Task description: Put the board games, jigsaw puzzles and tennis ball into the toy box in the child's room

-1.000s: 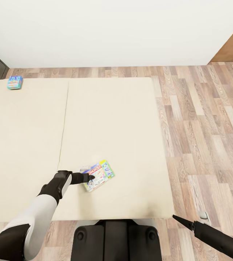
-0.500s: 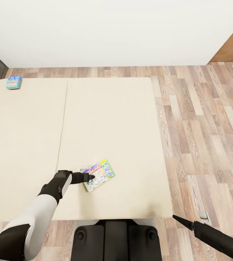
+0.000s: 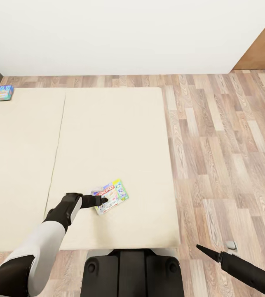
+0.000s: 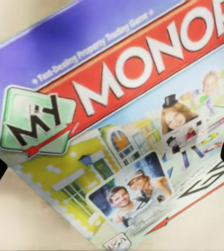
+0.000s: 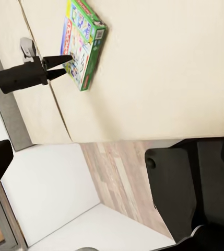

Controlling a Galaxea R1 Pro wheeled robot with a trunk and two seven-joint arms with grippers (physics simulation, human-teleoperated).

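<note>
Your left gripper (image 3: 102, 201) reached over the beige bed (image 3: 107, 136), its fingers spread wide with the Monopoly box (image 3: 111, 196) between them; I could not tell whether it was gripping the box or just touching it. The small blue game box (image 3: 3, 93) lay far off toward ten o'clock. Your right gripper (image 3: 199, 247) hung over the floor (image 3: 223, 156); I could not tell its state.

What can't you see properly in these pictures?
- Left gripper on the Monopoly box: head view, too small to tell gripping or just touching.
- Monopoly box: left wrist view, title cut off by the edge.
- Small blue box: head view, print too small to read.
- Right gripper: head view, too thin to tell open or shut.
</note>
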